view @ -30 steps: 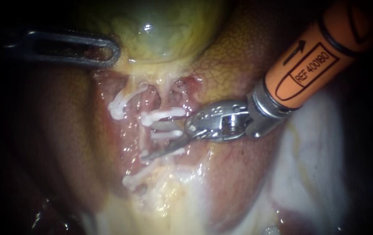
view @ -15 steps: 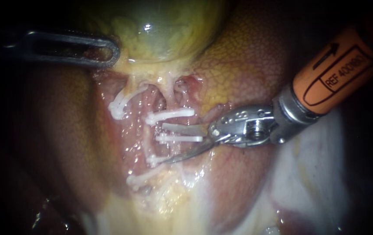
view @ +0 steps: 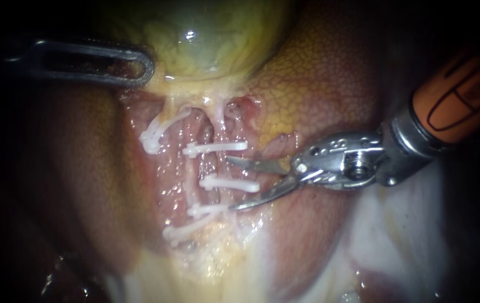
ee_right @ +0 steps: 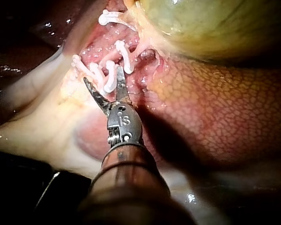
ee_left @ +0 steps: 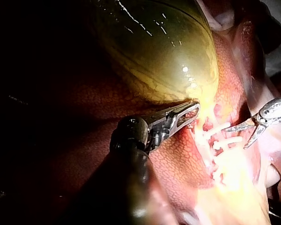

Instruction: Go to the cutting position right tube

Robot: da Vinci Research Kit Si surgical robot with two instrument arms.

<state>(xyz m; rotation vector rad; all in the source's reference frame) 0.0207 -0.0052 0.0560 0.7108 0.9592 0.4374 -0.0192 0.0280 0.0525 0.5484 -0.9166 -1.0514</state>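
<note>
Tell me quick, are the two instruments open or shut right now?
Left instrument: shut.
Right instrument: open, blades apart, gripping nothing.

One clip lies between the right instrument's parted blades, other clips just beside each blade; the left instrument rests well apart, against the gallbladder.

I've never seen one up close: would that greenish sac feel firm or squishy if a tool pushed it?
Probably squishy: the gallbladder bulges round like a filled bag, so it would likely dent, then spring back. Its wet shine suggests slipperiness. Where the left instrument grips its edge, the tissue looks thin, perhaps easily torn.
</note>
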